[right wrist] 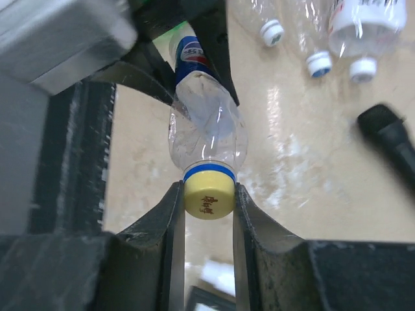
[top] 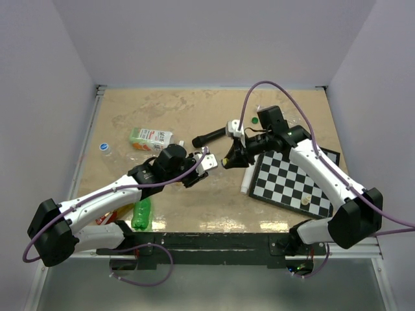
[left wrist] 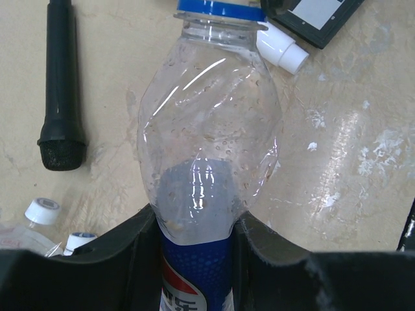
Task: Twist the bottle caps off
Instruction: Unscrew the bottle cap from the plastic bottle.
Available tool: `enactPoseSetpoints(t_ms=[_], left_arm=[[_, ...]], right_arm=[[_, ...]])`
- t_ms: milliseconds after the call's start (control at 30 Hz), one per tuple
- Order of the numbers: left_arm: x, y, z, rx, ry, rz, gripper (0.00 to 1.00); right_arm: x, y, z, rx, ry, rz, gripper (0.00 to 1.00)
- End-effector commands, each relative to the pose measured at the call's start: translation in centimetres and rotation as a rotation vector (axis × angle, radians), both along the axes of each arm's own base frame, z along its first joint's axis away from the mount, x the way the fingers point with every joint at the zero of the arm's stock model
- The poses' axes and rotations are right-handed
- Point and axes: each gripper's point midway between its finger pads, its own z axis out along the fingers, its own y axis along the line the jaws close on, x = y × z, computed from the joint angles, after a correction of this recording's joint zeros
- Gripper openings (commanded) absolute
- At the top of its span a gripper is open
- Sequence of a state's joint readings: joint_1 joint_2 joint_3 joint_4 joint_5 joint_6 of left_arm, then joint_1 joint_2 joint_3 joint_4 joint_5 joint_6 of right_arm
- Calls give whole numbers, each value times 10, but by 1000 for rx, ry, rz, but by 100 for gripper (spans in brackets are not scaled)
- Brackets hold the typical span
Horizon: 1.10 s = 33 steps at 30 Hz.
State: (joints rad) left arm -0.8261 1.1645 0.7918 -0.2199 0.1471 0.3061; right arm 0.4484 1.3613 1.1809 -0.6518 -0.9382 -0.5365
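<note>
My left gripper (top: 200,164) (left wrist: 196,227) is shut on the blue Pepsi label of a clear crinkled bottle (left wrist: 207,129), holding it tilted above the table, cap end higher. The bottle's neck points at my right gripper (top: 228,159) (right wrist: 209,202). That gripper is shut on the bottle's yellow cap (right wrist: 209,198), one finger touching each side. A blue ring (right wrist: 209,172) sits just behind the cap. In the right wrist view the bottle (right wrist: 207,123) runs back to the left gripper's dark fingers (right wrist: 217,45).
A black microphone (top: 211,137) (left wrist: 60,84) lies behind the grippers. A chessboard (top: 295,178) and a white tube (top: 247,181) lie at right. A clear bottle with a printed label, a green bottle (top: 141,214) and clear capped bottles (right wrist: 363,26) lie at left. A green cap (top: 255,119) lies at the back.
</note>
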Motion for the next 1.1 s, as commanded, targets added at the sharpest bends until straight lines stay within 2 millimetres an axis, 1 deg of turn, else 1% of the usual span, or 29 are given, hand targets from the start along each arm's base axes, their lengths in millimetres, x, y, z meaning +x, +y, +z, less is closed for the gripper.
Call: enactPoseSetpoints(t_ms=[0,33,100,167,233,267,333,433,500,533,600,700,767,867,933,1067], left_arm=[[1,-5,15,-50,-20,-10,0],[0,-5,15,-52,-18,-15,0],[-1,-5,15,-52,-18,-19,0],[-1,-5,13,-50,-14,-22,0],[-1,-6,14,-55,-14,-23,0],[-2,-5,13,-54,-13,-23,0],[-1,-6,14,-55,-14,-23,0],[-2,-6,13,-55,-12,-26,0],[-2,-6,14,-57,-12,-25,0],[-2,-7,16,-61,-16,-29,0],[-3,-7,16,-64,-13,-32,0],[-3,-7,15,-63,-12,-33,0],[-3,-8,14,-62,-11,-33,0],[-2,-6,15,-61,-14,-24,0],[-1,-6,15,-59,-17,-23,0],[0,-5,16,-57,-21,-15,0]], right_arm=[[-30,-12,6,9,-442,465,0],[-27,-12,5,11,-551,537,0],[-15,-15,3,-28,-741,625,0],[-9,-17,1,-44,-889,697,0],[-7,-19,-7,-70,-1033,794,0],[-6,-19,-9,-68,-1067,823,0],[-6,-16,-11,-44,-1055,821,0],[-14,-13,-16,2,-1038,809,0],[-18,-13,-19,21,-1018,799,4],[-20,-13,-20,26,-1001,788,7],[-18,-13,-19,19,-962,749,20],[-19,-14,-15,26,-914,709,35],[-21,-14,-13,44,-894,688,49],[-23,-15,-4,81,-843,633,66],[-26,-17,1,94,-825,618,73],[-25,-28,4,89,-811,571,78]])
